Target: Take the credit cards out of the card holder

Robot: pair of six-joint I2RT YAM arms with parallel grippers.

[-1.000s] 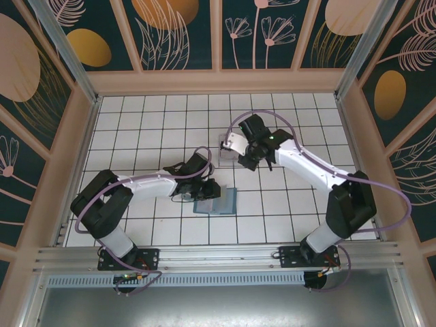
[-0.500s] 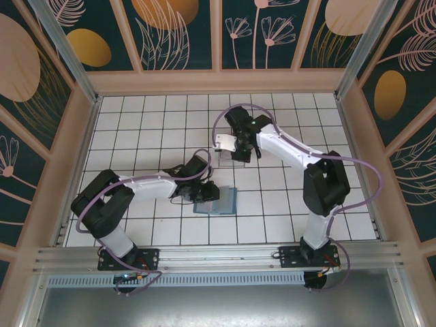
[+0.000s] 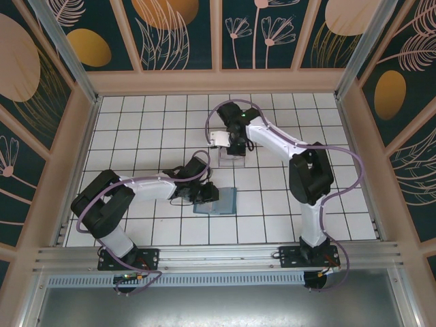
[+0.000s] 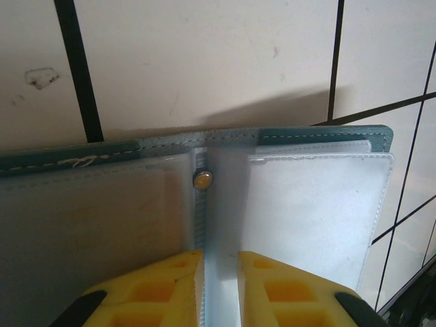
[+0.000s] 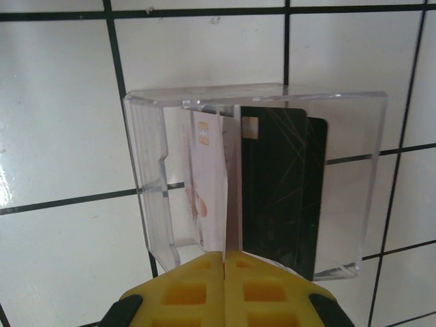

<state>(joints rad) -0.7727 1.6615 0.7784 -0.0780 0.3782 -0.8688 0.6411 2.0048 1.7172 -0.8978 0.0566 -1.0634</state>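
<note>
Left hand [image 4: 220,264]: held part open astride the centre fold of the card holder [image 4: 306,204], whose sleeves look empty.
Right hand [image 5: 225,262]: fingers are pressed together, and a pinched card edge cannot be ruled out.
Credit cards [image 5: 272,184]: stood in the clear tray [image 5: 146,170] directly ahead of that hand, with long axes pointing away.

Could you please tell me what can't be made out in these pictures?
Teal soft card holder: near part cut off by left wrist view's bottom edge and yellow left fingers; cloudy sleeves hide any cards.
Black and pale credit cards in clear plastic tray: print too small in right wrist view; yellow right fingers hide whether one is pinched.
</note>
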